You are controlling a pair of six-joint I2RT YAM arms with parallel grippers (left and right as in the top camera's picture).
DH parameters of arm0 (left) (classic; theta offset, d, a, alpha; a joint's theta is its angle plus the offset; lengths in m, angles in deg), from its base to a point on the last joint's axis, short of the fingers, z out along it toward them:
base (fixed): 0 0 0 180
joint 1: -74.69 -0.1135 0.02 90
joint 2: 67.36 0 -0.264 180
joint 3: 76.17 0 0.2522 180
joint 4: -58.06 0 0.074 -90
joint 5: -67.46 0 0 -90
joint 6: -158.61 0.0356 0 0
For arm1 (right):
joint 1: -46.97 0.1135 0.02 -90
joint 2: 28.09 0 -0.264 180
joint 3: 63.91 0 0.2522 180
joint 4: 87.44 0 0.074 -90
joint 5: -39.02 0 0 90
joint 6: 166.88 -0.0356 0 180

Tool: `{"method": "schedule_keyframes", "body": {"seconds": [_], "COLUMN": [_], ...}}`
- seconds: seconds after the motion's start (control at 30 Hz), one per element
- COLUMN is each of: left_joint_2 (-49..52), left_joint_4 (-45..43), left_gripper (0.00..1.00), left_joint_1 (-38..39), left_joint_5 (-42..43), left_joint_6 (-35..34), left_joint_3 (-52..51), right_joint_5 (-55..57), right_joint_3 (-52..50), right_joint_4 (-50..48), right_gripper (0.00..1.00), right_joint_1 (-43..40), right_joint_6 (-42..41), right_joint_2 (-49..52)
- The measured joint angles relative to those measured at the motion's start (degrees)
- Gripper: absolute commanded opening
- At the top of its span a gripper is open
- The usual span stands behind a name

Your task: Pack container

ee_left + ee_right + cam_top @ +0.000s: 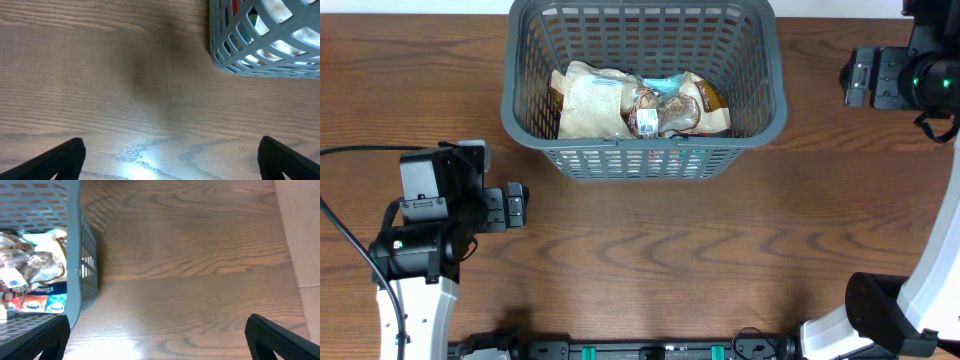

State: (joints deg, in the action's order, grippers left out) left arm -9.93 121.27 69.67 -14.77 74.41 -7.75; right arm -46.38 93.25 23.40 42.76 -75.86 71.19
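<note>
Though full of packets (pixel 620 100), container (pixel 640 160) upright.

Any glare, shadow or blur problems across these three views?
Left wrist: white glare on the table at bottom centre, a soft dark shadow mid-frame, and the basket slightly soft. Right wrist: milder glare low on the table, near basket wall blurred. Overhead: evenly lit, sharp, no glare.

Print on snack packets (pixel 620 105), none legible

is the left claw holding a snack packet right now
No, the left claw is open, its fingers spread wide over the table with nothing between them.
</note>
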Motion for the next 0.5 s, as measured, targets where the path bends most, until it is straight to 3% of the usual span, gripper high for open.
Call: {"method": "schedule_keyframes", "body": {"seconds": [0.5], "left_joint_2": [0.0], "left_joint_4": [0.0], "left_gripper": [0.99], "left_joint_1": [0.0], "left_joint_5": [0.0], "left_joint_6": [0.0], "left_joint_3": [0.0], "right_joint_5": [-8.6], "right_joint_3": [0.0], "right_joint_4": [-0.1], "right_gripper": [0.99], "right_joint_1": [0.0], "right_joint_6": [0.0], "right_joint_2": [0.0]}}
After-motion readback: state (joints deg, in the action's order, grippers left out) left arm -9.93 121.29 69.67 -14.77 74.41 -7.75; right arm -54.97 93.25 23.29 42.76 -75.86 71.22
